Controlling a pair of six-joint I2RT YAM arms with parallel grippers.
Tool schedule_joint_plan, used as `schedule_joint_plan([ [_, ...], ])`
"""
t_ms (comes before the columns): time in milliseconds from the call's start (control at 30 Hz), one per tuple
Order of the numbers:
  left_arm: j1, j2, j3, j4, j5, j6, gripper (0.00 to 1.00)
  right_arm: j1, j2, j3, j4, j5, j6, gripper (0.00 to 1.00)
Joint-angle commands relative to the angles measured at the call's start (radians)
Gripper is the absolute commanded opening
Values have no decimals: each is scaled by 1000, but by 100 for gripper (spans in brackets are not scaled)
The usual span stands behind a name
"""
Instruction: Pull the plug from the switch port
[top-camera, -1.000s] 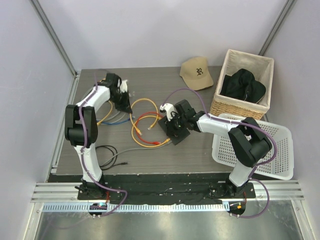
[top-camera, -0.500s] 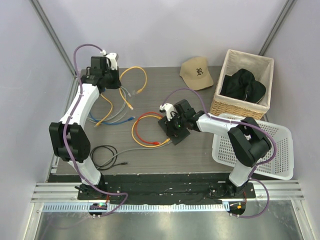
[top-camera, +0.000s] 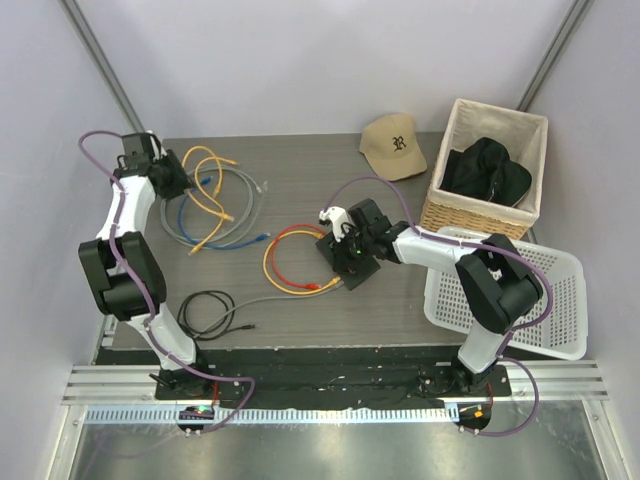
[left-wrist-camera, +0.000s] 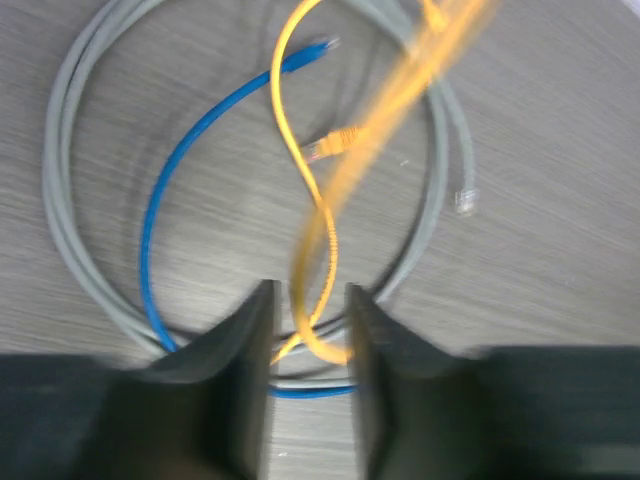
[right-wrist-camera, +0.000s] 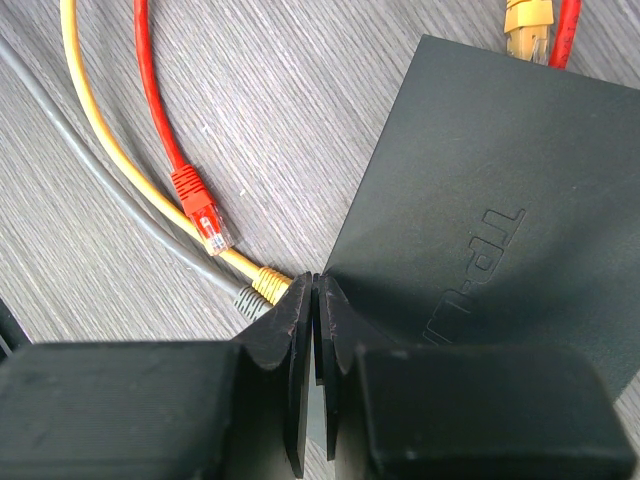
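From above, the flat black rectangular switch lies mid-tabletop. The right pincer is down on its far-left part, and the left pincer is well to its left, over loose coiled cables.

At the left wrist, the jaws stand parted, with a blurred yellow cable running loose between them.

At the right wrist, the fingers are pressed together at the switch's corner. A yellow plug sits at the switch's far edge.

I'm looking at the grey wood-grain table. The switch lies mid-table, with a red cable and a yellow cable looped just to its left. A grey cable, a blue cable and a yellow cable are tangled far left, and a black cable sits near left. There's a tan cap and a wicker basket at the back, and a white basket on the right.
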Motion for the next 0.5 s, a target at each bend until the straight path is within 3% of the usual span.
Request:
schedule_joint_plan([
  [0, -14, -3, 0, 19, 59, -26, 51, -6, 59, -35, -148, 117, -32, 13],
  [167, -92, -89, 18, 35, 18, 54, 53, -3, 63, -29, -152, 117, -32, 13],
  [267, -152, -112, 15, 64, 162, 106, 54, -1, 63, -27, -152, 117, -30, 13],
  [400, -256, -100, -29, 91, 507, 143, 56, -1, 51, -24, -154, 121, -27, 13],
  [467, -325, -95, -86, 104, 570, 161, 56, -3, 37, -21, -160, 119, -32, 13],
])
